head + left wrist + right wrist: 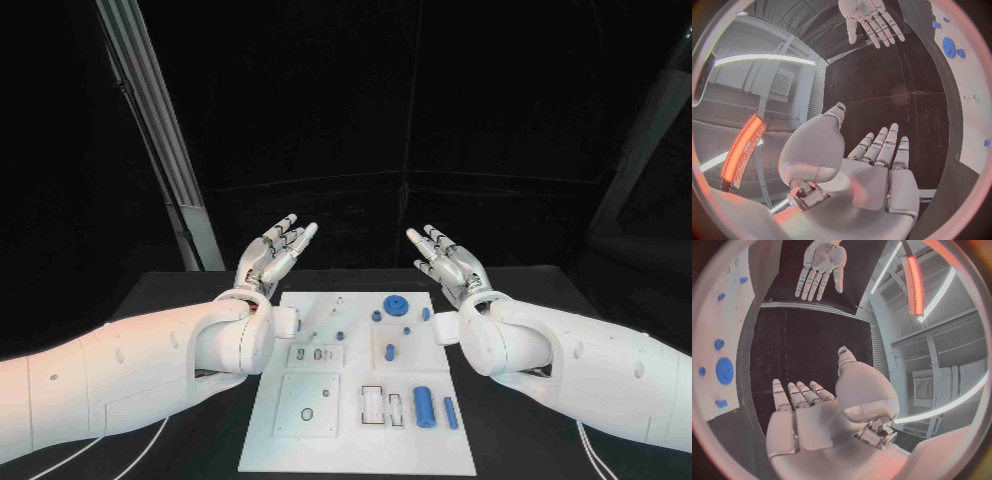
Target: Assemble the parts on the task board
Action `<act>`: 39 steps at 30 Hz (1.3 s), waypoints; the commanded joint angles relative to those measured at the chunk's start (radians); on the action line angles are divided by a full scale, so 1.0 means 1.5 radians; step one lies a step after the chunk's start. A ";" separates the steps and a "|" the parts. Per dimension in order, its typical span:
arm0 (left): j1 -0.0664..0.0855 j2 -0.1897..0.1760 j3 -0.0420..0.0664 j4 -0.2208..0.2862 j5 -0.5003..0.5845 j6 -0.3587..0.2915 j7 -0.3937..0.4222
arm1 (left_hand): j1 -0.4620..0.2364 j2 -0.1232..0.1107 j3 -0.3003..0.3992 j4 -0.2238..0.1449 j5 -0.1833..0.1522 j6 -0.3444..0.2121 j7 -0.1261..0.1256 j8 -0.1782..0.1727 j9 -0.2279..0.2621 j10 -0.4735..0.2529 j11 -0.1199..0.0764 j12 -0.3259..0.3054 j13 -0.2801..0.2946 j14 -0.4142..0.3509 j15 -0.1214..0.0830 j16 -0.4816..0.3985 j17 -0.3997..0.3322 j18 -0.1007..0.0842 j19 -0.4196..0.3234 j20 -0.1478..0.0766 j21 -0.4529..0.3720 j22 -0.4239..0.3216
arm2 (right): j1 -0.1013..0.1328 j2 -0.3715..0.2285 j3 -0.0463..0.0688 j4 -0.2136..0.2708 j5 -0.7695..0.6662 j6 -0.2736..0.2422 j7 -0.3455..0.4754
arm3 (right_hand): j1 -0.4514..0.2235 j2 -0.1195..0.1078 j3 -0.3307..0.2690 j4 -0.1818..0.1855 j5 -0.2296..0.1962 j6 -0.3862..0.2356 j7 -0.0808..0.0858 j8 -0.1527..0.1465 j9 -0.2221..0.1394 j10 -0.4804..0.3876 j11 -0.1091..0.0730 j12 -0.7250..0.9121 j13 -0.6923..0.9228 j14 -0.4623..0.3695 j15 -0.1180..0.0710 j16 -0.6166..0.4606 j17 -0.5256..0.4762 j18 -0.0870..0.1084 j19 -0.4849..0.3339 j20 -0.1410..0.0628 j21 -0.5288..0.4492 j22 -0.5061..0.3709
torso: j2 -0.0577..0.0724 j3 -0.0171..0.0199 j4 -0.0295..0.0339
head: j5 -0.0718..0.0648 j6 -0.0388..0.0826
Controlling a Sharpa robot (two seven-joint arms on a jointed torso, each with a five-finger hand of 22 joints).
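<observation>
The white task board (281, 440) lies in the middle of the black table. Blue parts rest on it: a round disc (394, 304), a large cylinder (424, 405), a thin peg (450, 412) and several small pieces. My left hand (277, 252) is raised above the board's far left corner, fingers straight and apart, holding nothing. My right hand (449, 259) mirrors it above the far right corner, also empty. The left wrist view has my left hand (873, 170) flat, with the right hand (870, 19) across from it. The right wrist view has my right hand (811, 410) and the left hand (820, 265).
A slanted metal post (159, 130) rises behind the table's far left corner. Bare black table (534, 440) flanks the board on both sides. The board's edge with the blue disc (949, 47) curves along the left wrist view, and the disc (724, 371) along the right wrist view.
</observation>
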 commanded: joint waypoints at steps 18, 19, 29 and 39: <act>0.001 -0.024 0.000 -0.007 0.019 0.092 0.082 | 0.050 0.013 0.011 0.000 0.006 0.074 0.100 0.016 0.009 0.055 0.032 0.049 0.007 0.047 0.027 0.050 0.010 -0.002 0.017 0.012 0.012 0.005 | -0.011 -0.022 0.017 -0.027 -0.226 0.119 -0.035 | 0.143 0.005 0.007 -0.064 0.002 0.101 0.111 0.018 0.015 0.123 0.049 0.024 0.015 0.131 0.046 0.032 0.017 0.031 0.090 0.013 0.051 0.027 | 0.006 -0.0019 -0.0015 | 0.001 -0.004; 0.001 -0.028 0.000 -0.005 0.017 0.094 0.086 | 0.053 0.014 0.011 -0.002 0.006 0.096 0.102 0.021 0.011 0.075 0.038 0.060 0.009 0.065 0.030 0.060 0.012 -0.004 0.027 0.012 0.016 0.008 | -0.011 -0.023 0.017 -0.028 -0.233 0.116 -0.032 | 0.155 0.004 0.010 -0.073 0.002 0.127 0.113 0.024 0.018 0.157 0.053 0.031 0.019 0.164 0.050 0.042 0.020 0.031 0.110 0.013 0.062 0.032 | 0.007 -0.0017 -0.0010 | 0.001 -0.004; 0.002 -0.060 0.000 0.019 -0.029 0.139 0.082 | 0.092 0.014 0.004 -0.051 0.003 0.402 0.088 0.071 0.029 0.345 0.003 0.128 0.009 0.319 -0.025 0.134 0.024 0.044 0.391 0.006 0.164 0.074 | -0.004 -0.034 0.019 -0.046 -0.368 0.106 -0.023 | 0.242 -0.005 0.041 -0.165 -0.017 0.430 0.086 0.092 0.047 0.547 0.013 0.115 0.039 0.595 -0.012 0.155 0.045 0.090 0.434 -0.006 0.229 0.098 | 0.028 -0.0033 0.0034 | -0.005 -0.004; 0.003 -0.092 0.000 0.066 -0.043 0.193 0.040 | 0.105 0.018 0.007 -0.095 0.003 0.475 0.062 0.064 0.025 0.447 -0.025 0.100 0.012 0.416 -0.052 0.117 0.029 0.046 0.469 -0.017 0.168 0.062 | 0.038 -0.027 0.020 -0.075 -0.601 0.131 -0.101 | 0.240 -0.010 0.051 -0.218 -0.036 0.594 0.057 0.103 0.043 0.683 -0.027 0.096 0.035 0.782 -0.071 0.165 0.047 0.090 0.563 -0.067 0.324 0.133 | 0.069 -0.0017 0.0116 | -0.021 0.002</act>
